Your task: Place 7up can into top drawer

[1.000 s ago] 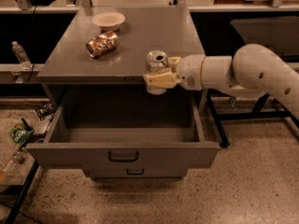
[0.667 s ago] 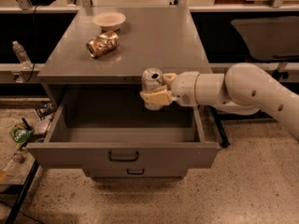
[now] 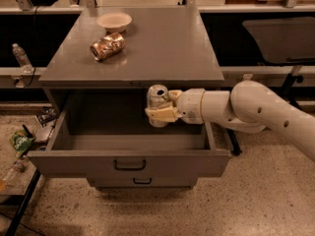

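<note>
The 7up can [image 3: 157, 96], silver-white with a silver top, stands upright in my gripper [image 3: 158, 113], which is shut on it. The gripper holds the can in the air over the open top drawer [image 3: 129, 162], above the right part of the drawer's inside and just below the front edge of the cabinet top. The top drawer is wide, deep and grey, pulled fully out, with a dark bar handle [image 3: 130, 165] on its front. Nothing shows inside it. My white arm [image 3: 246, 109] reaches in from the right.
A dented brownish-orange can [image 3: 107, 45] lies on its side on the grey cabinet top [image 3: 167, 43], next to a small pale bowl [image 3: 114, 20]. A narrower drawer [image 3: 142, 182] sits below. A plastic bottle [image 3: 20, 57] and litter [image 3: 19, 142] lie at the left.
My gripper has carried the can leftward and down, from the cabinet top's front edge, a little right of its middle, to over the inside of the open drawer.
</note>
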Controlling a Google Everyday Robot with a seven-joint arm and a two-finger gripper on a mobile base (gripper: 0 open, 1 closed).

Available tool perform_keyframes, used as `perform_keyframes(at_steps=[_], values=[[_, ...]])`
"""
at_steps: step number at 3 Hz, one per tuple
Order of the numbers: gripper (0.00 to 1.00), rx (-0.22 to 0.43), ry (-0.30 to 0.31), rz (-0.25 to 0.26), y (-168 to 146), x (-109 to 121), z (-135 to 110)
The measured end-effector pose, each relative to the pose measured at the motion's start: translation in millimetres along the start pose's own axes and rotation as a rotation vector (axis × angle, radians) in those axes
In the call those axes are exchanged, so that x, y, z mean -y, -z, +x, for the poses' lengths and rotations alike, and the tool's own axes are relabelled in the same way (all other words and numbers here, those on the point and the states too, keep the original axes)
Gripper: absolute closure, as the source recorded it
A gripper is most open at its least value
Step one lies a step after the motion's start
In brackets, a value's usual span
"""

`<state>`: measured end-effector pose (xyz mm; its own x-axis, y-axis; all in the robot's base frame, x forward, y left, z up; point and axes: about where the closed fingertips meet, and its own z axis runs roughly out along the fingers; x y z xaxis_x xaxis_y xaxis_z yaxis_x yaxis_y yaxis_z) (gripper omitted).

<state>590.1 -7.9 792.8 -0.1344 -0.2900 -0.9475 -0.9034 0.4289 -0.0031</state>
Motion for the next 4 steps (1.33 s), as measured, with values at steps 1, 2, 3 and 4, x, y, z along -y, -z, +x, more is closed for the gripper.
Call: perform_keyframes(at_steps=[1, 2, 3, 4], values=[[1.0, 0.005, -0.049, -0.078, -29.1, -7.7, 46.0], [0.84, -0.019, -0.027, -0.131, -53.5, -4.5, 71.7], [0.61, -0.065, 0.031, -0.122, -69.7, 3.5, 85.0], [0.38, -0.093, 0.067, -0.113, -83.9, 9.1, 97.8]])
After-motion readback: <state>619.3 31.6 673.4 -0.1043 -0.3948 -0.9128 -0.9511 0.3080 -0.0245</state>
